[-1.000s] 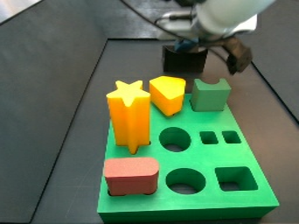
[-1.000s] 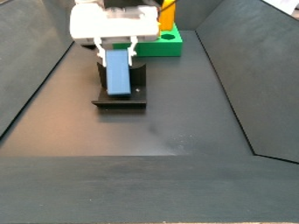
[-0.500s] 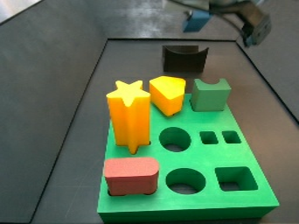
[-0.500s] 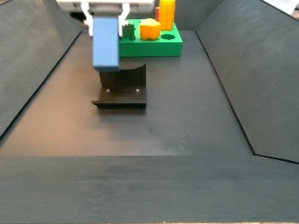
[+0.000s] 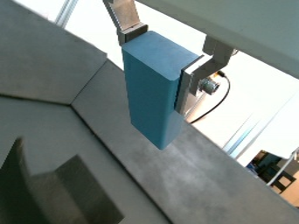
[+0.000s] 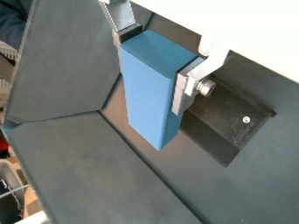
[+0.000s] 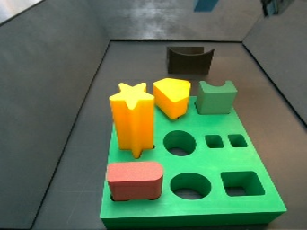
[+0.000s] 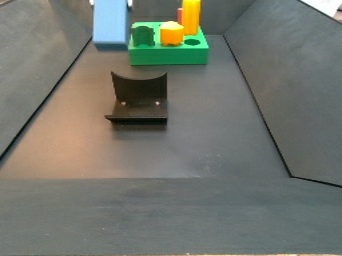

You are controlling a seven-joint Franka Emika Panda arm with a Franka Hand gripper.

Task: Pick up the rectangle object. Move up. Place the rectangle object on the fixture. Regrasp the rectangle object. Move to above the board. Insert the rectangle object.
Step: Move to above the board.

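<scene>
In both wrist views my gripper is shut on the upper end of the rectangle object, a plain blue block hanging upright between the silver fingers. It is high in the air. In the side views only its lower part shows at the top edge, and the gripper itself is cut off above. The fixture stands bare on the dark floor below; its base plate lies beside the block. The green board lies beyond the fixture.
On the board stand a yellow star, a yellow piece, a green notched block and a red rounded block. Round and square holes are open. Sloping dark walls enclose the floor.
The gripper has risen straight up with the blue block, lifting it off the fixture. The gripper has left the top of both side views; the fixture now stands bare.
</scene>
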